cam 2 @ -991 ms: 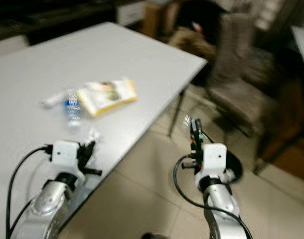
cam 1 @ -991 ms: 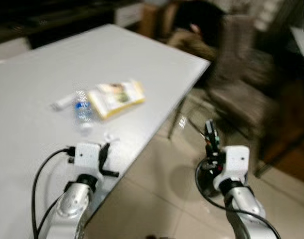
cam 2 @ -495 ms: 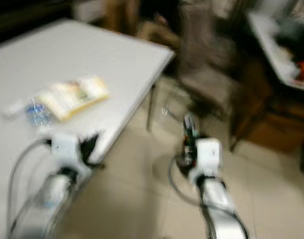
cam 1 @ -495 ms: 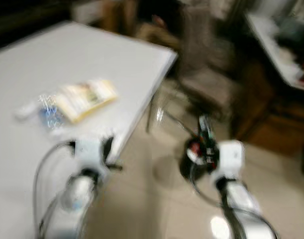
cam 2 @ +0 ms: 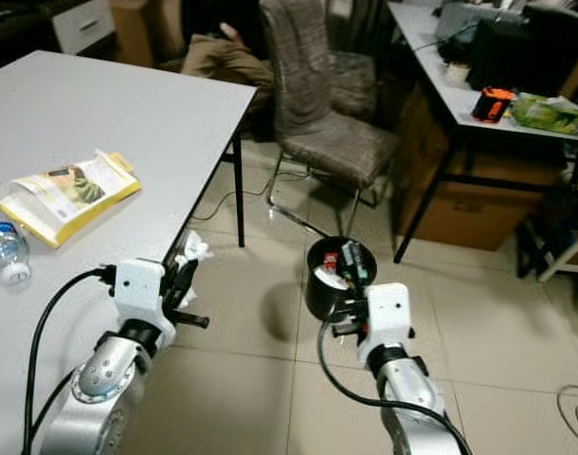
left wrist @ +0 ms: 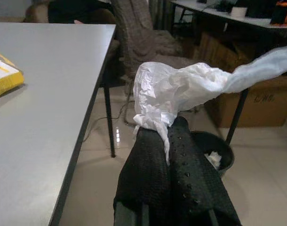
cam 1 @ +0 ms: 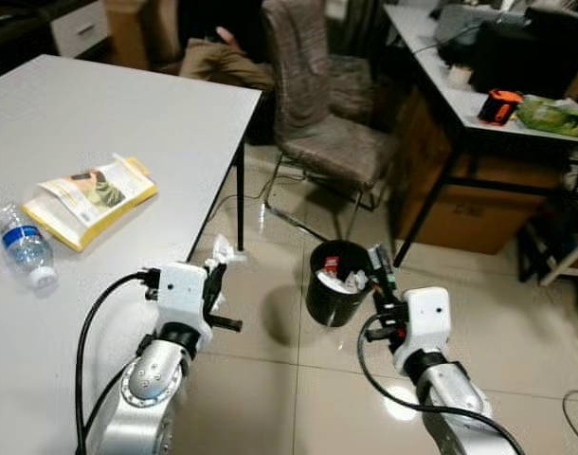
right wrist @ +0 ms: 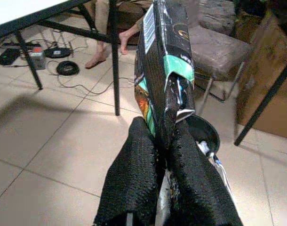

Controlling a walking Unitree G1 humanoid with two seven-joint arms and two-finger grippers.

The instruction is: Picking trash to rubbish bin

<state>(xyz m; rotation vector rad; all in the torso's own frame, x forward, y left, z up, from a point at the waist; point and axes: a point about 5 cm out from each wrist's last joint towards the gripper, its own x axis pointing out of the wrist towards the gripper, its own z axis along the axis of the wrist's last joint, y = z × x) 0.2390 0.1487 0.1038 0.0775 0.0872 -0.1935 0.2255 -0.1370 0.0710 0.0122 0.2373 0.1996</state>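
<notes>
Left gripper [left wrist: 168, 126] pinches a tissue [left wrist: 171, 92] beside the table [cam 1: 109, 104] edge. Right gripper [right wrist: 163, 129] pinches a packet [right wrist: 163, 66], with the bin [cam 1: 338, 282] at its 11 o'clock, trash inside.

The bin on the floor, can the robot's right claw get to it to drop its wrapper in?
Probably not yet. The right claw, shut on a black wrapper, hovers well above and short of the black bin. The bin's top is open with some trash inside, and nothing stands between them.
</notes>
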